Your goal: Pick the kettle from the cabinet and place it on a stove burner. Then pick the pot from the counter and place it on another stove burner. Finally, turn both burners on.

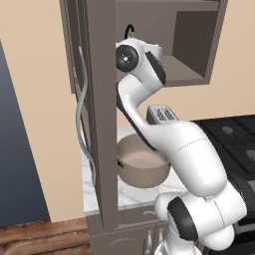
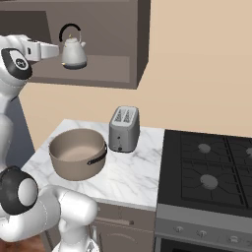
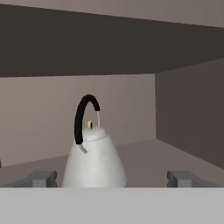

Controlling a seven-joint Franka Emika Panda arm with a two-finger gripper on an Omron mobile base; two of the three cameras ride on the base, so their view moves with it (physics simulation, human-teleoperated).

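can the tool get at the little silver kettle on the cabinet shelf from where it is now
Probably yes. The open tool faces the small silver dome-shaped kettle head on, a fingertip either side, with nothing between them on the dark wooden cabinet shelf.

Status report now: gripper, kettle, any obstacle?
Gripper open, jaws either side of the kettle, not gripping. Kettle upright on cabinet shelf. Pot on the counter. Nothing between gripper and kettle.
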